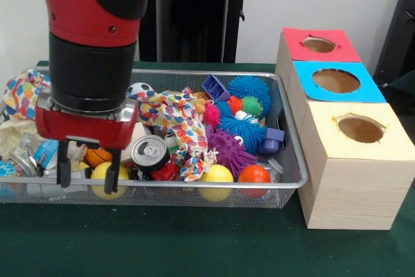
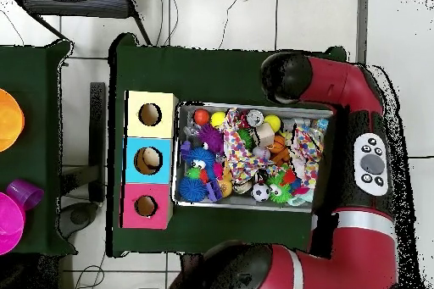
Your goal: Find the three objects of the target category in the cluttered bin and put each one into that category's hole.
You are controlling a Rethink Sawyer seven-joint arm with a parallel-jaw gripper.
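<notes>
The silver wire-mesh bin (image 1: 194,185) lies on the green table, full of clutter; it also shows in the overhead view (image 2: 180,154). The hole (image 1: 319,45) in the red-topped wooden box is at the far end of the box row, right of the bin, and shows in the overhead view (image 2: 146,206). My gripper (image 1: 87,174) hangs just in front of the bin's near rim, left of its middle, open and empty. Its fingertips (image 1: 111,183) are at the level of a yellow ball (image 1: 98,174), which sits behind one finger. In the overhead view the arm hides the gripper.
The bin holds a soda can (image 1: 150,152), a patterned cloth (image 1: 181,124), a second yellow ball (image 1: 216,178), an orange ball (image 1: 253,174), blue (image 1: 249,89) and purple (image 1: 230,149) spiky balls, and a soccer ball (image 1: 139,89). The blue-topped (image 1: 336,80) and yellow-topped (image 1: 360,128) boxes stand nearer.
</notes>
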